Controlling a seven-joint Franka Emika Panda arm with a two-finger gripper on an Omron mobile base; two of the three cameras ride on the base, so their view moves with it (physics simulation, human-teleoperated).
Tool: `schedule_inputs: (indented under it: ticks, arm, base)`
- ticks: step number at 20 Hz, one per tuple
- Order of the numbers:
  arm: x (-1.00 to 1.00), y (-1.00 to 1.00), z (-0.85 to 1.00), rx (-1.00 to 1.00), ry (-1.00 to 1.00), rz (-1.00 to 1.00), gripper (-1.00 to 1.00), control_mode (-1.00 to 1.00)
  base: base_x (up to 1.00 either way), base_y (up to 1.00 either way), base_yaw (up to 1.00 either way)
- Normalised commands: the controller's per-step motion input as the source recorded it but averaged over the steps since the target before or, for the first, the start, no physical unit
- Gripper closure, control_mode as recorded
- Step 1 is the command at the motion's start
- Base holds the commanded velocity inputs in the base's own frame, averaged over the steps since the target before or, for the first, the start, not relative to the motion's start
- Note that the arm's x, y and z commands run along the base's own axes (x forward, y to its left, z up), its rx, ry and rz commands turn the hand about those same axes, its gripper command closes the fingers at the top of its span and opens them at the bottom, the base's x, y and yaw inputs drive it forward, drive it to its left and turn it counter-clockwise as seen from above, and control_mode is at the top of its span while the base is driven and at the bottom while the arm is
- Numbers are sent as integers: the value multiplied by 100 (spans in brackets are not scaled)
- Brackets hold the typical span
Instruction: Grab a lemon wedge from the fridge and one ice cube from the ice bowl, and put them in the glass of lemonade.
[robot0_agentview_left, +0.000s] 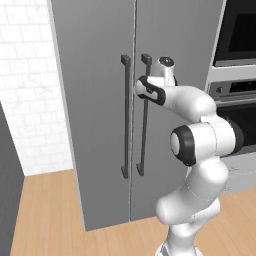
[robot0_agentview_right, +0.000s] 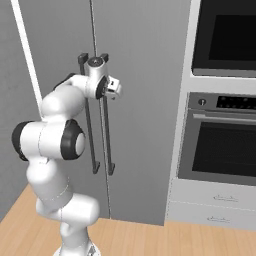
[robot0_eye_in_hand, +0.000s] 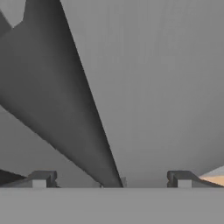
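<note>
1. Wooden flooring (robot0_agentview_left: 45, 210) and a white tiled wall (robot0_agentview_left: 27, 85) are seen to the left of the fridge (robot0_agentview_left: 95, 125), whose two grey doors are shut.
2. Two dark vertical handles are mounted on either side of the door seam: the left handle (robot0_agentview_left: 125, 117) and the right handle (robot0_agentview_left: 144, 120).
3. An oven column (robot0_agentview_right: 222, 115) with black glass fronts is set just to the right of the fridge; two white drawers (robot0_agentview_right: 215, 207) are seen at its foot.
4. The arm (robot0_agentview_left: 200, 140) is raised in front of the fridge, with the wrist at the level of the handle tops.
5. The gripper (robot0_agentview_right: 116, 88) is pointed at the right-hand door, near the upper end of the right handle; contact cannot be judged from the base views.
6. In the hand view, the fingers (robot0_eye_in_hand: 41, 179) are shown spread wide apart.
7. A dark bar (robot0_eye_in_hand: 65, 109), apparently a handle, is seen running slantwise across the grey door surface (robot0_eye_in_hand: 166, 87) in the hand view, ending between the two fingertips.
8. A sliver of flooring is visible at the lower right of the hand view.
</note>
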Motion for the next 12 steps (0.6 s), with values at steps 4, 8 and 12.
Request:
schedule_inputs:
  ticks: [4, 8, 12]
  arm:
    - [36, 4, -26, 0, 0, 0, -100, -100]
    - [20, 8, -26, 0, -3, 0, -100, -100]
    - [29, 13, -28, 0, -8, 0, -100, -100]
  base:
    - [0, 0, 0]
    - [0, 0, 0]
    - [0, 0, 0]
